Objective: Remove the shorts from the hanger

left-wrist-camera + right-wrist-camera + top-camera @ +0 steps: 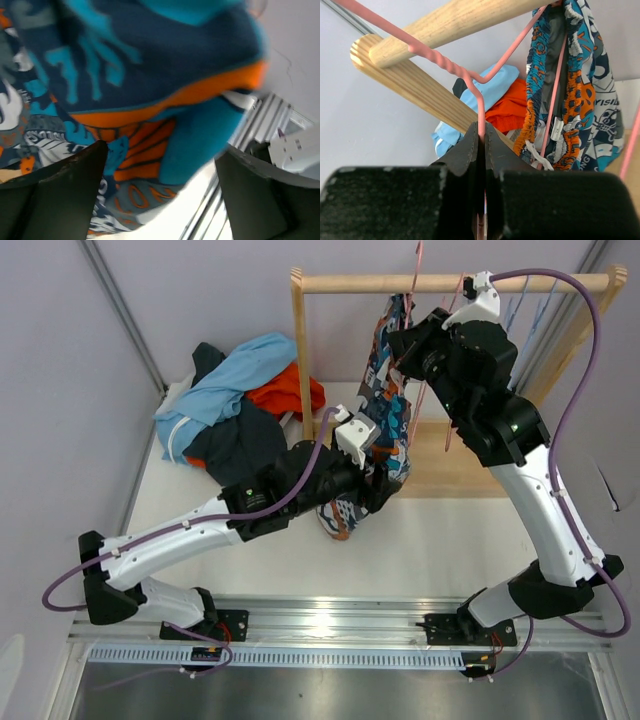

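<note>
The cartoon-print shorts point(385, 390) hang on a pink wire hanger point(418, 280) from the wooden rail point(450, 284). My right gripper point(405, 340) is shut on the hanger's wire just below its twisted neck point(445, 60); in the right wrist view the gripper point(481, 137) pinches the wire, and the shorts point(580, 90) hang to its right. My left gripper point(385, 475) is open at the shorts' lower end. In the left wrist view the print fabric point(150, 75) lies between the wide-apart fingers point(60, 195). It is not clamped.
A pile of shorts lies at the back left: light blue point(225, 380), orange-red point(285, 390) and dark ones point(240, 440). The wooden rack's left post point(297, 340) and base board point(470, 465) stand around the hanging shorts. Blue hangers point(525, 305) hang at the right.
</note>
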`<state>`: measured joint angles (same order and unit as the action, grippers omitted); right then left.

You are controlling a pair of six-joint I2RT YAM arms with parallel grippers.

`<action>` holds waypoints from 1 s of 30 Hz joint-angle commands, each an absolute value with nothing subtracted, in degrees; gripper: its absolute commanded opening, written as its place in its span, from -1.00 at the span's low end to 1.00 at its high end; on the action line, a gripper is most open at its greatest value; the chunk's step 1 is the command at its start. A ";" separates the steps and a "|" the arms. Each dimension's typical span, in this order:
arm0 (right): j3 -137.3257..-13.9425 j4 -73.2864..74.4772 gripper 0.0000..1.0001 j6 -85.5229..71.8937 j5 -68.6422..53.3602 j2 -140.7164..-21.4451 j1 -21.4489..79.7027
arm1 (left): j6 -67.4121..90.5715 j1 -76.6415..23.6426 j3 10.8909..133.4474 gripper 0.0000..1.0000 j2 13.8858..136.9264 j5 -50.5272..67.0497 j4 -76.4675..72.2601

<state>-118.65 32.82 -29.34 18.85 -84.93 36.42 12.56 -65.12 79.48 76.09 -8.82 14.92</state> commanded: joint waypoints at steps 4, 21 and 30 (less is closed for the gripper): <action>-120.94 31.20 -1.00 -30.41 20.13 -81.04 36.56 | 11.17 -65.13 77.52 0.21 77.26 -16.26 4.84; -126.56 33.49 -1.00 -31.29 16.44 -84.02 30.15 | 20.82 -82.87 48.10 -1.00 57.58 -28.29 -0.44; -118.75 33.91 -1.00 -36.20 14.07 -78.84 30.14 | 18.12 -82.71 50.34 -1.00 58.79 -34.01 1.32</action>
